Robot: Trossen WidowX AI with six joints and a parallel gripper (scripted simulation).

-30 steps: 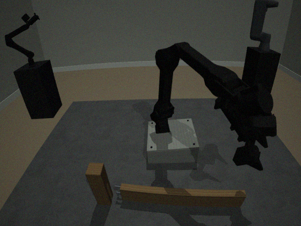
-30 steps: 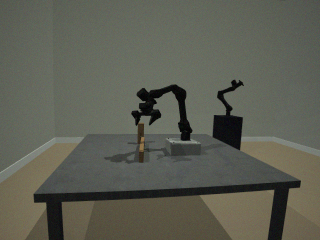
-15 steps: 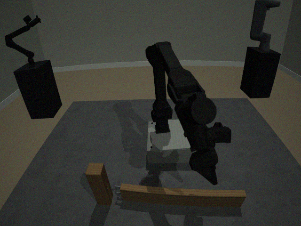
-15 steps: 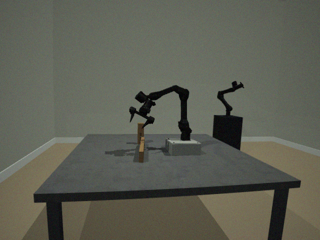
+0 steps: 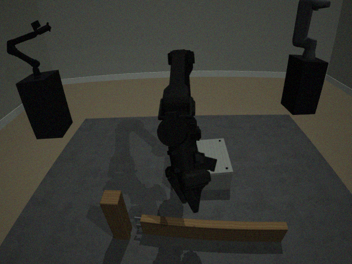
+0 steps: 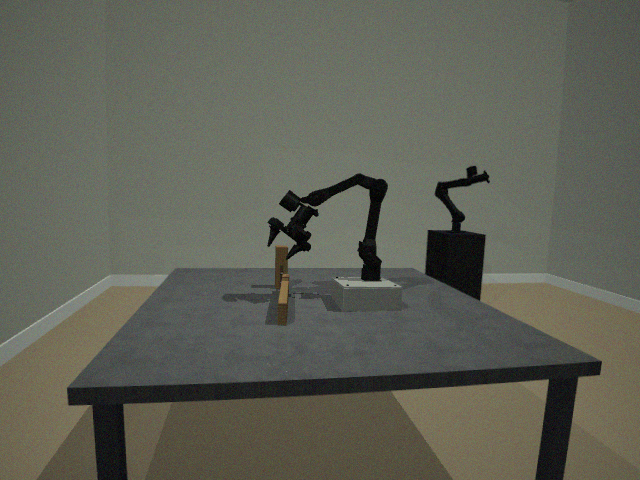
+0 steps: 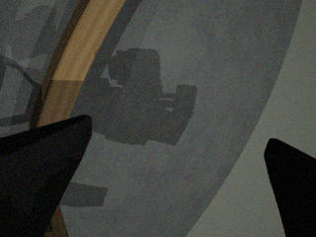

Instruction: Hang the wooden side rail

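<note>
The wooden side rail (image 5: 215, 231) (image 6: 282, 312) (image 7: 94, 44) lies on its long narrow edge on the table. The steel hooks (image 5: 137, 217) on its left end point at the post, with a small gap between them. The headboard post (image 5: 115, 217) (image 6: 279, 266) stands upright at the left; the pins in its slot cannot be made out. My gripper (image 5: 190, 207) (image 6: 278, 252) (image 7: 183, 137) is wide open and empty, tilted, above the rail's hook-end half. In the wrist view the rail passes beyond the left finger, not between the fingertips.
The arm's pale base block (image 5: 219, 156) (image 6: 372, 299) sits behind the rail on the grey table (image 5: 270, 184) (image 6: 206, 351). Two other arms stand on dark pedestals (image 5: 47, 110) (image 5: 304, 85) beyond the table. Arm shadows fall around the post and rail.
</note>
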